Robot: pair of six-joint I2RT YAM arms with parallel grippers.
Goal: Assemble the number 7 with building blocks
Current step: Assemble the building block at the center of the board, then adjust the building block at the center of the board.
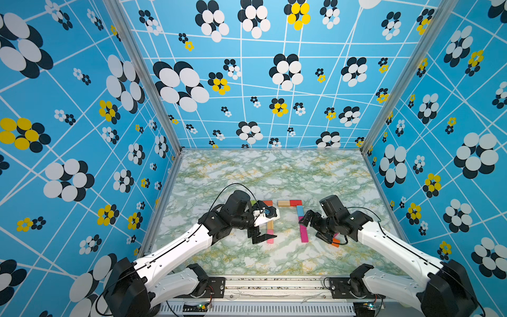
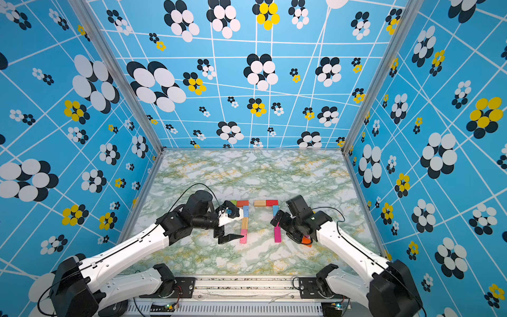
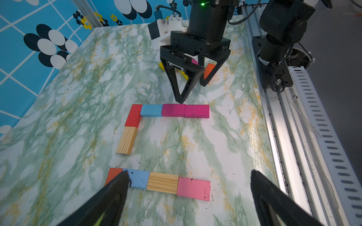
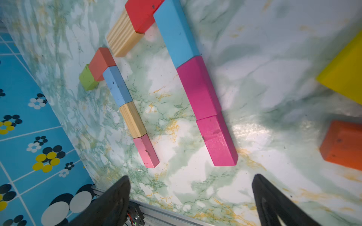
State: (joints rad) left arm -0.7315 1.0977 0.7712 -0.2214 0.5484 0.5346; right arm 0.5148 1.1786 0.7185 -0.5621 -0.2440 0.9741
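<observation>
Marbled table (image 1: 274,175) holds a magenta-stemmed seven (image 4: 195,88), a pink-stemmed seven (image 4: 133,119), orange block (image 4: 344,144) and yellow block (image 4: 344,78)

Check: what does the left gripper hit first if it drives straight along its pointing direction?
Probably the pink block; it sits right between the fingertips of the open left gripper. Height is unclear, so it could reach bare table just past it instead.

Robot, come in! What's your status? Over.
Both open, empty: left claw, right claw. Green-tipped seven and magenta-stemmed seven laid flat. Spare yellow block, orange block near right claw.
</observation>
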